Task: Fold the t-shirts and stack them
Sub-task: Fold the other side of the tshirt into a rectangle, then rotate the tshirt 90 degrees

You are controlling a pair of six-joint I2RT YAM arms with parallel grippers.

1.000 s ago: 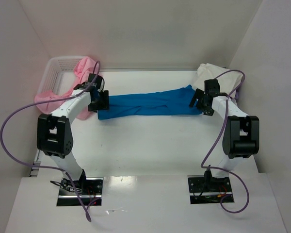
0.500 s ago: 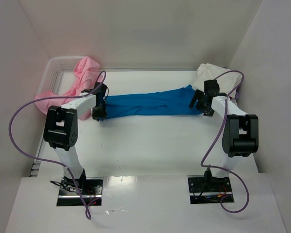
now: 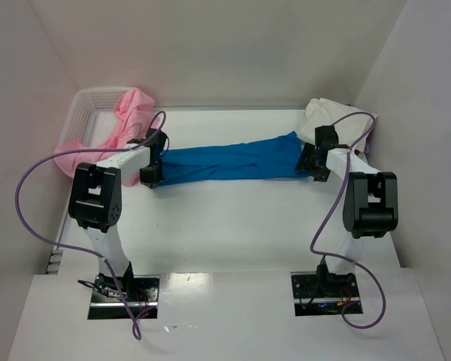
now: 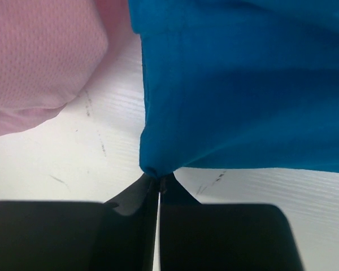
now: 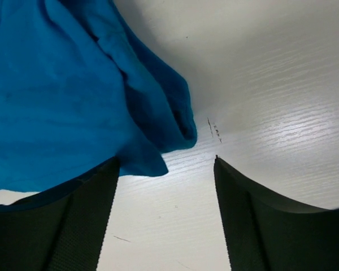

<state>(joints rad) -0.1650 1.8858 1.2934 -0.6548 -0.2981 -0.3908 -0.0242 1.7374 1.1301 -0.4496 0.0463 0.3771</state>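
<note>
A bright blue t-shirt [image 3: 233,162] lies stretched in a long band across the table. My left gripper [image 3: 152,174] is at its left end. In the left wrist view the gripper [image 4: 157,178] is shut on a pinched corner of the blue cloth [image 4: 243,84]. My right gripper [image 3: 310,162] is at the shirt's right end. In the right wrist view it [image 5: 166,160] stands open, low over the table, and a corner of the blue cloth [image 5: 56,84] reaches in beside its left finger [image 5: 85,214]. Pale pink t-shirts [image 3: 131,113] hang over the basket. A cream-white t-shirt [image 3: 327,113] lies at the back right.
The white lattice basket [image 3: 90,98] stands at the back left corner, with pink cloth spilling over its side [image 3: 79,154] and showing near the left gripper [image 4: 39,56]. White walls close in the table on three sides. Purple cables loop from both arms.
My left arm swung in to the shirt's left end, and its jaws closed on the corner. My right gripper lowered slightly over the shirt's right end, and its jaws narrowed.
</note>
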